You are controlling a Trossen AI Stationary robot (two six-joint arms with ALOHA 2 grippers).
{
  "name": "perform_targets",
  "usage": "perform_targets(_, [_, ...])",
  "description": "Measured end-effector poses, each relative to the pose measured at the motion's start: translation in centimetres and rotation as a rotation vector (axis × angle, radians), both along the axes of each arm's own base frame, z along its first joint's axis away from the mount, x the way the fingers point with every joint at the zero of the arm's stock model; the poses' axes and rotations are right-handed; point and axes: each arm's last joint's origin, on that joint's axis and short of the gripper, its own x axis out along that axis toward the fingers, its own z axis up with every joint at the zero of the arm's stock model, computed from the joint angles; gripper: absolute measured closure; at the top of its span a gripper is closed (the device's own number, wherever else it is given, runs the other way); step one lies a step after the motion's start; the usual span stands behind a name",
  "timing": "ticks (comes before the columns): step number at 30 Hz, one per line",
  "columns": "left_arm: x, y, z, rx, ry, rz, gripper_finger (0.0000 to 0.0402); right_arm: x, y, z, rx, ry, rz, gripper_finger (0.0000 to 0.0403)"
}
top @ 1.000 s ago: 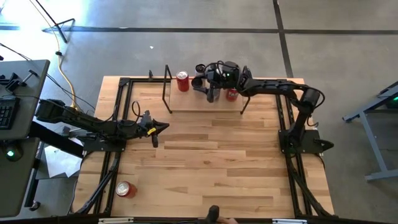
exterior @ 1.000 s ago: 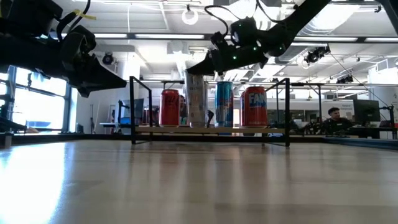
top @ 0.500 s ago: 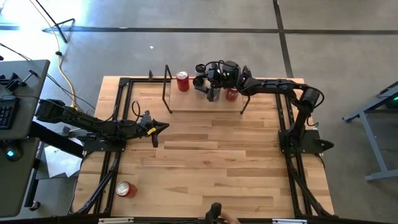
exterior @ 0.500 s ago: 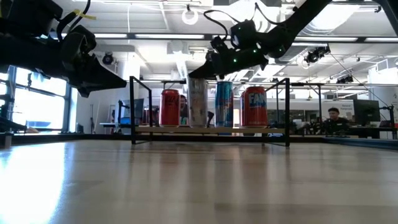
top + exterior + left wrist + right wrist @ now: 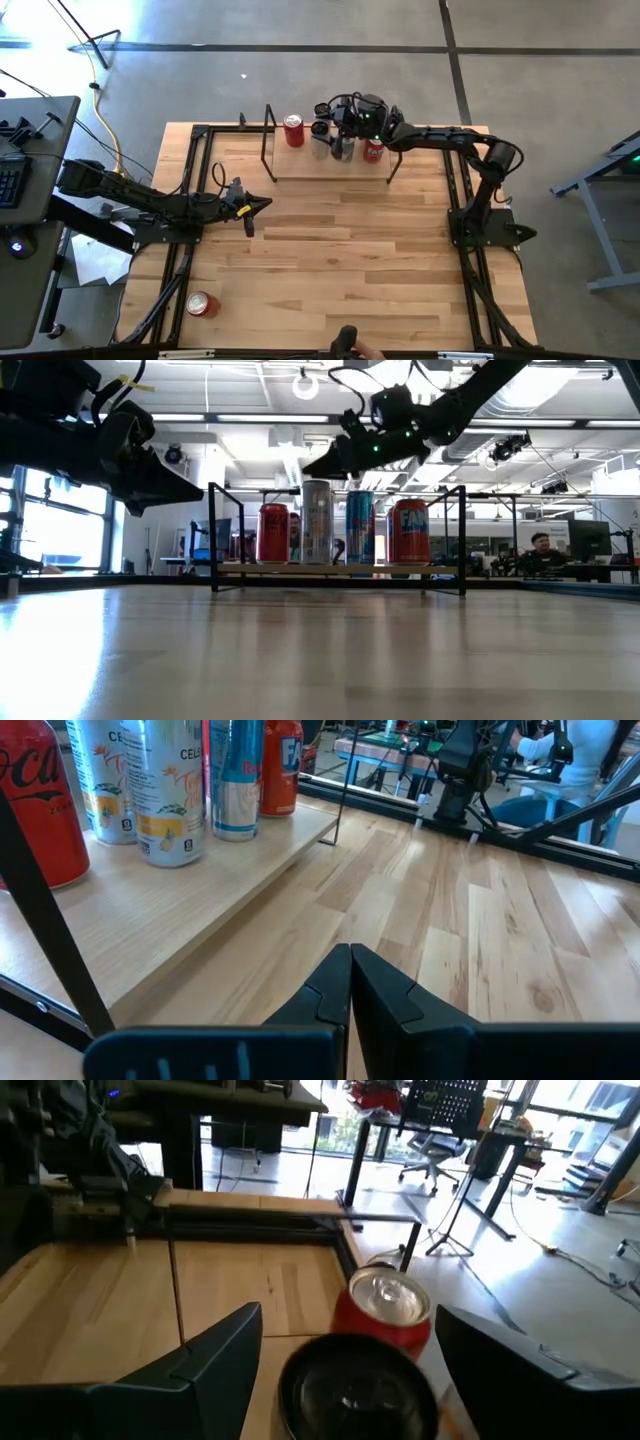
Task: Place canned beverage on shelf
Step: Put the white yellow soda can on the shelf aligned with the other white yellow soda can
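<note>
The shelf (image 5: 300, 168) stands at the table's far edge with several cans upright on its board (image 5: 340, 569): a red cola can (image 5: 273, 533), a silver can (image 5: 316, 522), a blue can (image 5: 360, 526) and a red can (image 5: 408, 531). My right gripper (image 5: 330, 460) hovers open just above the silver can; in the right wrist view (image 5: 350, 1320) its fingers stand either side of that can's top (image 5: 350, 1385), with the cola can (image 5: 385, 1310) beyond. My left gripper (image 5: 250, 207) is shut and empty at the table's left, also seen in the left wrist view (image 5: 350, 990).
Another red can (image 5: 201, 304) stands on the table near the front left corner. The shelf's thin black end rods (image 5: 213, 535) rise at both ends. Bare tabletop (image 5: 340, 250) lies between the shelf and the near edge. A person sits in the room beyond (image 5: 540, 550).
My right gripper has risen a little off the silver can and drawn back toward the table's far edge, uncovering the can tops in the high view. The silver can stays upright on the shelf board.
</note>
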Motion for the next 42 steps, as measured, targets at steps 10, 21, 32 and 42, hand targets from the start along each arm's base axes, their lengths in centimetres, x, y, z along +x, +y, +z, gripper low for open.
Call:
perform_targets(10, [0.0,0.0,-0.2,0.005,0.023,-0.001,0.0399,0.1,3.0,4.5,-0.039,0.049,0.024,0.0181])
perform_targets(21, [0.0,0.0,-0.2,0.011,0.024,-0.002,0.0399,0.3,3.5,3.6,-0.085,0.175,-0.171,0.0391])
perform_targets(32, [0.0,0.0,-0.1,0.028,0.026,-0.005,0.0399,1.5,3.5,7.4,-0.041,0.225,-0.111,0.0400])
perform_targets(42, [0.0,0.0,-0.1,0.034,0.020,-0.006,0.0399,5.9,2.2,7.6,-0.013,0.441,-0.085,0.0403])
